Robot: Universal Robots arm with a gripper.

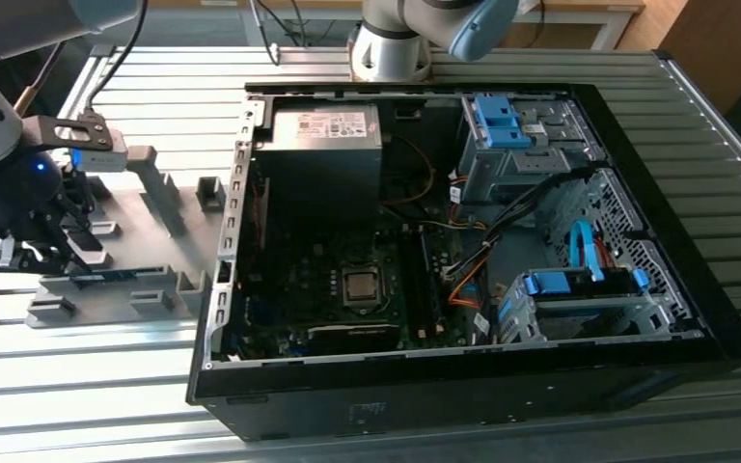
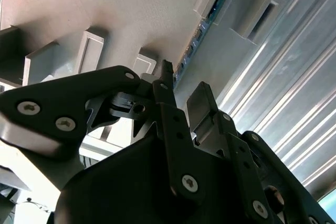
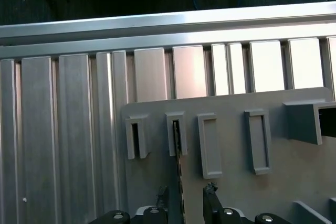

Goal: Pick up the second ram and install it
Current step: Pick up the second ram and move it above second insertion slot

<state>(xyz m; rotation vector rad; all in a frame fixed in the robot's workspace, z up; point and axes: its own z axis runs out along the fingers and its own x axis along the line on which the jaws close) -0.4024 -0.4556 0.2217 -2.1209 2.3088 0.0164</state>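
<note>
At the exterior view's left, the arm's gripper (image 1: 36,256) hangs low over the grey holder block (image 1: 139,241), which lies on the ribbed metal counter (image 1: 88,386) just beside the open computer case (image 1: 474,241). The second ram (image 1: 113,276) is in the holder at the lower left of that frame, not in the case. In the first wrist view the ram (image 3: 179,156) stands on edge (a thin dark line from this angle), one end in a slotted post. The fingers (image 3: 163,195) are spread open, one on either side of it, with a gap on both sides and nothing gripped. The second wrist view shows the gripper (image 2: 182,85) lined up with the ram (image 2: 207,17).
</note>
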